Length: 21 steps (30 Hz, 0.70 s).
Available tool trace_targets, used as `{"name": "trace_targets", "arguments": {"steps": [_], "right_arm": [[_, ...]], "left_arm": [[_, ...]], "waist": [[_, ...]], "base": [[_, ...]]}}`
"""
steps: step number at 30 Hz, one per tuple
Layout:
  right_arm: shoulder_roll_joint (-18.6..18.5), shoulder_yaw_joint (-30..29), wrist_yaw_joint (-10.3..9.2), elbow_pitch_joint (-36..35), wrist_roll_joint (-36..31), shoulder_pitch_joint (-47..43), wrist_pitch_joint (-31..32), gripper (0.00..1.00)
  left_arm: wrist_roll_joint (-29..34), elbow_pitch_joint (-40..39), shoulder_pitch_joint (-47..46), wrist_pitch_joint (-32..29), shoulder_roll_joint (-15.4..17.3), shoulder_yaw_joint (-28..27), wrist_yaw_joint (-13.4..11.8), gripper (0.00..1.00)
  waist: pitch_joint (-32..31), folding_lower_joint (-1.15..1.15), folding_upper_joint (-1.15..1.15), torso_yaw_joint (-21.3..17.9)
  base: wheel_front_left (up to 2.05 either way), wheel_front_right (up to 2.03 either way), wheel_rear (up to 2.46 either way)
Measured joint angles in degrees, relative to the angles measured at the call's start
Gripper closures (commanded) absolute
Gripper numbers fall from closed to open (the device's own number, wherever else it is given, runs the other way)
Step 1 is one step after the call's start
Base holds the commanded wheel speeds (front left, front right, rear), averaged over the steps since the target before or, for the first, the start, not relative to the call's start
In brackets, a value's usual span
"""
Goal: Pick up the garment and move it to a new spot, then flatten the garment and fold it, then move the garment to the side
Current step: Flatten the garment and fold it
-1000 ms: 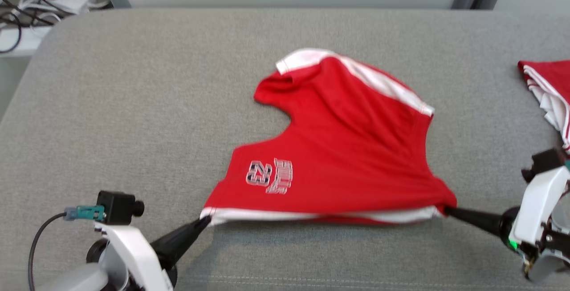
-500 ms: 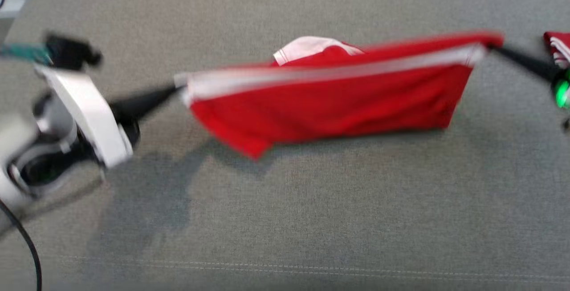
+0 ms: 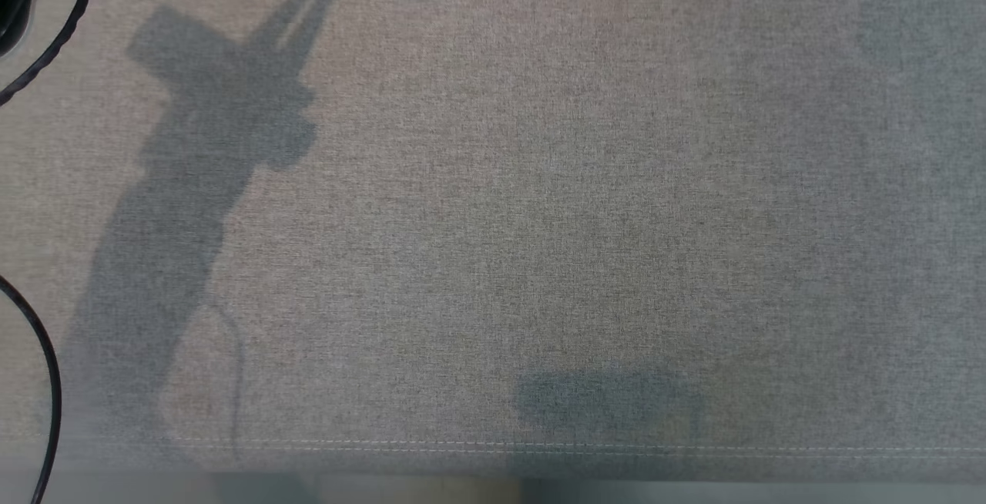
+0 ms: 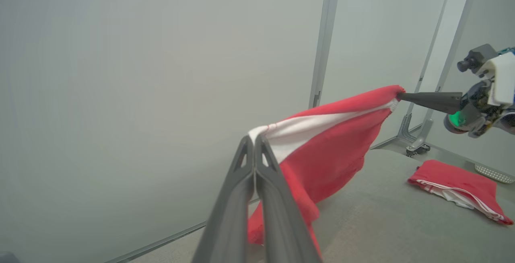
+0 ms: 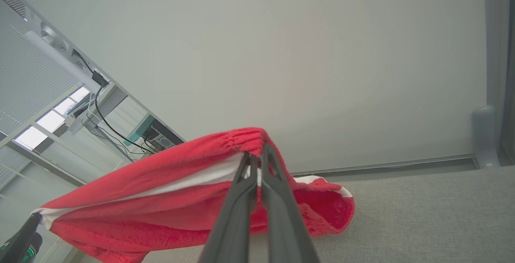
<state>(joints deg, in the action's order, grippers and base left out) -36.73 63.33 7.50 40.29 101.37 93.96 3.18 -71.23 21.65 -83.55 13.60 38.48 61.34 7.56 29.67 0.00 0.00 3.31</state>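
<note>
As both jaws pinch hem ends, garment (image 4: 330,150) hangs between them.

Left tool (image 4: 254,138) and right tool (image 5: 257,155), raised well apart, each pinch the garment (image 4: 330,146).

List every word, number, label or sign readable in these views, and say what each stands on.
None can be read.
The red garment, held up in the air, is plain red cloth with a white band, no print in sight.
The folded red garment on the grey surface has no visible lettering.
The equipment near the window is too small to tell whether it bears any.
</note>
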Motion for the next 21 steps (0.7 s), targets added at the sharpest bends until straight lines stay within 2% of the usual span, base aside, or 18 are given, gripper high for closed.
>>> {"name": "trace_targets", "arguments": {"steps": [4, 9, 12, 15, 18, 21], "right_arm": [[-1.32, 0.76, 0.0, -0.34, 2.63, -1.47, 5.79, 1.0], [-5.09, 2.04, -0.02, -4.49, 9.31, -12.11, 13.63, 1.0], [-7.72, 2.15, -0.02, -8.17, 11.69, -18.0, 14.71, 1.0], [-9.75, 1.82, -0.02, -12.4, 14.14, -21.97, 14.62, 1.0], [-11.6, 2.94, -0.02, -16.04, 15.5, -27.14, 15.33, 1.0], [-12.87, 5.86, -0.02, -17.81, 16.48, -32.44, 16.46, 1.0]], "left_arm": [[-2.83, -1.01, 0.53, 0.65, 0.21, 2.43, 0.0, 1.0], [-7.45, -6.98, 8.4, 0.81, 1.59, 9.03, 0.0, 1.0], [-10.31, -10.04, 13.52, 0.8, 4.19, 11.34, 0.0, 1.0], [-12.54, -12.01, 16.76, 0.81, 6.13, 11.25, 0.0, 1.0], [-13.62, -13.28, 21.34, 0.81, 7.39, 11.39, 0.0, 1.0], [-14.18, -13.76, 26.77, 0.81, 7.27, 11.22, 0.0, 1.0]], "waist": [[1.42, 0.0, 0.0, -0.45], [0.67, 0.0, 0.0, -0.37], [-0.93, 0.0, 0.0, -0.24], [-2.84, 0.0, 0.0, 0.0], [-5.27, 0.0, 0.0, 0.32], [-8.09, 0.0, 0.0, 0.61]], "base": [[0.0, 0.0, 0.0], [0.0, 0.0, 0.0], [0.0, 0.0, 0.0], [0.0, 0.0, 0.0], [0.0, 0.0, 0.0], [0.0, 0.0, 0.0]]}}
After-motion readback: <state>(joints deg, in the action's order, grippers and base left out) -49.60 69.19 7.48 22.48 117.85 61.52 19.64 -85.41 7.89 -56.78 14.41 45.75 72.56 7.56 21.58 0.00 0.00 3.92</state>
